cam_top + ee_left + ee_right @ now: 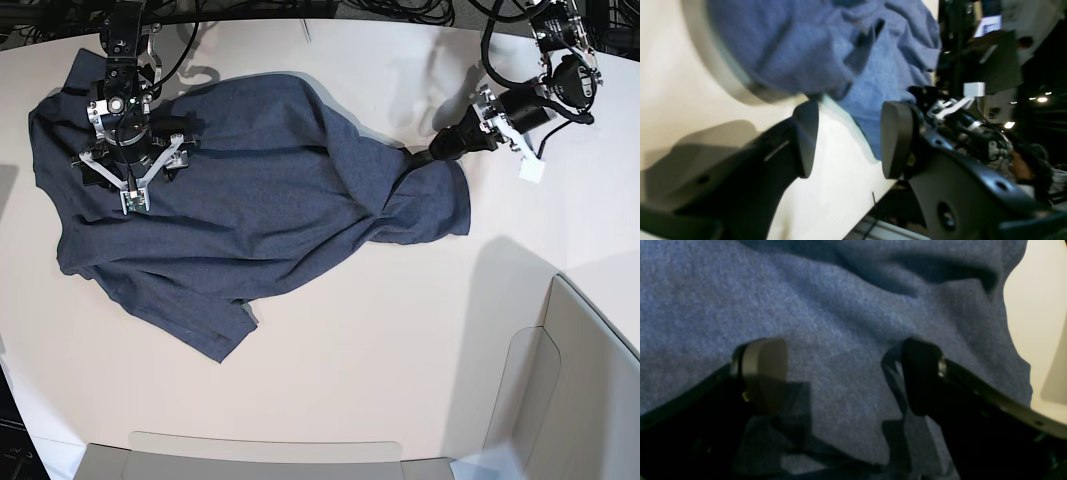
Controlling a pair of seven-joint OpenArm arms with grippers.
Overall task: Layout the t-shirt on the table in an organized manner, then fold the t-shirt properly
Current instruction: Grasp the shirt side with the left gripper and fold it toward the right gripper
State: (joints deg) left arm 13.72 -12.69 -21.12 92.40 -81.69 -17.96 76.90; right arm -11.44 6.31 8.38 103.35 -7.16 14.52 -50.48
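The t-shirt point(250, 190) is lying plain side up and slanted across the table point(400, 330), rumpled toward its right end. The right gripper point(843, 373) is hovering over the cloth with jaws wide and nothing between them. The left gripper point(848, 140) is standing beside the bunched right end, its jaws apart and empty. To flatten well, each gripper should probably be pinching one outer edge, a single layer only, and both should be drawing outward together, keeping the fabric low.
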